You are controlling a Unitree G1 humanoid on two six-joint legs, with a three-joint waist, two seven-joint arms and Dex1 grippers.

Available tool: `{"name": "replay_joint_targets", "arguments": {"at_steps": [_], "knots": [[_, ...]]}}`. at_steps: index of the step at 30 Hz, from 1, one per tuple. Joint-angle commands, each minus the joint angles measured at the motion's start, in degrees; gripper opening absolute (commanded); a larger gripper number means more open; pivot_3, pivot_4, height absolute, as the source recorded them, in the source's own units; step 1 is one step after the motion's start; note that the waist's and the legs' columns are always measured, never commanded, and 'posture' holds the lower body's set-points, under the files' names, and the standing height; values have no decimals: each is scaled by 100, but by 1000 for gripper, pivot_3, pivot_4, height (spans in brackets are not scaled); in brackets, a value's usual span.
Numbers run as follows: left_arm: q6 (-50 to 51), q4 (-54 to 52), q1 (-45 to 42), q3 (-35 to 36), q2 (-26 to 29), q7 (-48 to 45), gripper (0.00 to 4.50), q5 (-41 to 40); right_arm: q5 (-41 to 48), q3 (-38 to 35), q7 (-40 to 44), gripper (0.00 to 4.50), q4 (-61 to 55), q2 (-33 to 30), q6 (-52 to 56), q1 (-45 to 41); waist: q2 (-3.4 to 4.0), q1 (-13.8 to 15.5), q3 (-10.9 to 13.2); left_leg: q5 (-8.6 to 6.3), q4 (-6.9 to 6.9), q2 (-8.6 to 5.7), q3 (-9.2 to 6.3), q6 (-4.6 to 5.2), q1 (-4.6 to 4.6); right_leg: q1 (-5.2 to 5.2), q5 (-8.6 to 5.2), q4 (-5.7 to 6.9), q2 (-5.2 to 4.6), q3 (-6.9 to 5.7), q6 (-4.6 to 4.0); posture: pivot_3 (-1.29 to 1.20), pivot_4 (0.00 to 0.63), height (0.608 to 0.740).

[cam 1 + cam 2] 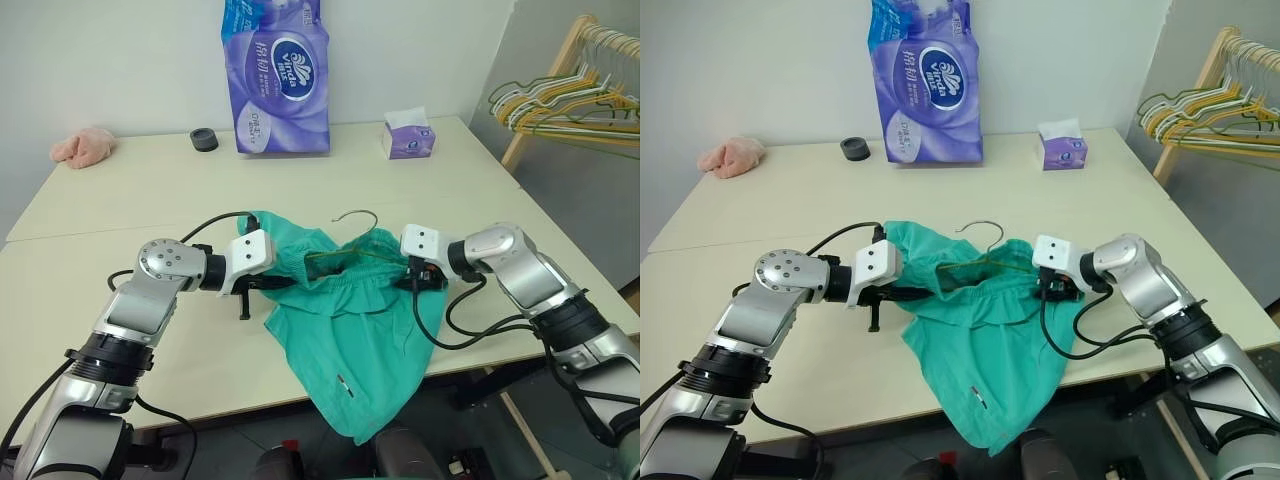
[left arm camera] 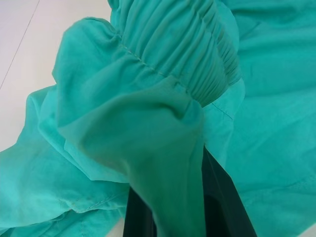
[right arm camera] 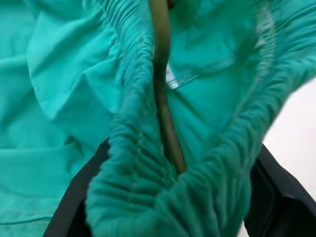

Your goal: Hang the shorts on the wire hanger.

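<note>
Cream table [image 1: 120, 200] fills the scene; a wooden rack with wire hangers [image 1: 575, 100] stands off its right side. Teal-green shorts [image 1: 350, 330] are held up between both arms over the table's near edge, waistband stretched open at the top, one leg drooping below the edge, small white mark near that hem. Purple tissue-roll pack [image 1: 275, 75] stands at the far edge, small purple tissue box [image 1: 407, 135] to its right, black round object [image 1: 204, 139] to its left, pink cloth lump [image 1: 84, 147] in the far left corner. Olive-gold wire hanger [image 1: 352, 255] sits inside the waistband opening, hook sticking up above the fabric. Left gripper [image 1: 285, 283] is clamped tight on the left side of the waistband, fabric bunched between its fingers [image 2: 224, 197]. Right gripper [image 1: 408, 280] has its black fingers [image 3: 276, 197] spread around the gathered waistband on the right side, the hanger wire running between them.
</note>
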Motion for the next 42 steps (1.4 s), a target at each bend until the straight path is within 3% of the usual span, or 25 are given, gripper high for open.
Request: {"name": "replay_joint_targets", "arguments": {"at_steps": [1,8,19,24,31,36,42], "knots": [[-6,-179,-57,223,25,14,0,-166,-113,-44,170,2456,24,77,-227,-192,0,-1,0,0,0,0,0,0,0,0,0,1,0,0,0,-200,47,740],[23,-192,-20,280,-27,59,0,-268,-148,-155,334,77,-111,155,-213,-127,1,1,-1,0,0,0,0,0,0,0,0,2,-1,0,0,-203,47,740],[-150,-2,-24,211,-99,-21,0,-179,-44,-252,593,29,-705,34,-8,16,5,-3,-3,0,0,0,-1,0,0,-1,0,3,-2,-1,0,-215,46,740],[-253,440,-224,480,-219,229,1409,-217,2,-315,604,0,-893,20,150,101,5,-12,-5,0,2,-1,-2,0,0,0,0,3,-2,-3,0,-221,47,740],[775,1114,-477,1378,65,182,3480,-1012,151,-586,681,0,-1184,-255,420,302,5,-36,-5,0,2,-1,-6,0,0,-1,0,5,-3,-6,0,-222,46,740],[789,1428,-492,1293,273,-87,3480,-937,232,-643,682,0,-1279,-313,549,353,8,-82,-8,0,0,-1,-13,-1,0,0,0,4,-3,-13,0,-221,46,740],[82,2054,-831,1041,-165,352,3480,-425,277,-659,671,0,-1407,-298,643,389,7,-59,-9,0,2,-4,-16,-1,-2,1,0,4,-5,-16,0,-218,44,740]]}}
